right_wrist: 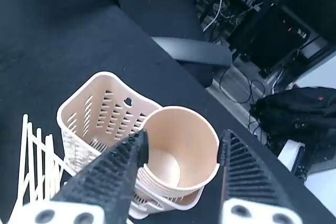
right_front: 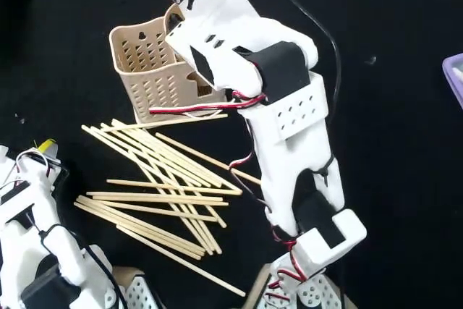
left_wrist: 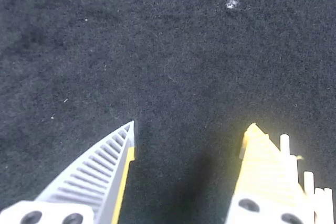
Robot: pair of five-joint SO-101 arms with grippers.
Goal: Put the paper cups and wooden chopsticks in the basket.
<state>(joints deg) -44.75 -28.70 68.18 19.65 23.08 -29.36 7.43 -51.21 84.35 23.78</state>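
Observation:
A beige slotted basket (right_front: 154,72) stands on the black table at the back left, also seen in the right wrist view (right_wrist: 92,111). A stack of nested paper cups (right_wrist: 181,163) hangs tilted at the basket's end, over its rim, and my right gripper (right_wrist: 182,137) is opening around it, one finger at each side of the top cup. Several wooden chopsticks (right_front: 159,186) lie scattered in front of the basket. My left gripper (left_wrist: 191,127) stands open over bare black cloth near the table's front left (right_front: 40,150), with nothing between its fingers.
The right arm (right_front: 282,106) stretches from the front centre over the chopsticks up to the basket. A purple object (right_front: 454,74) sits at the right edge. Beyond the table's far edge are a chair, cables and a black bag (right_wrist: 294,114).

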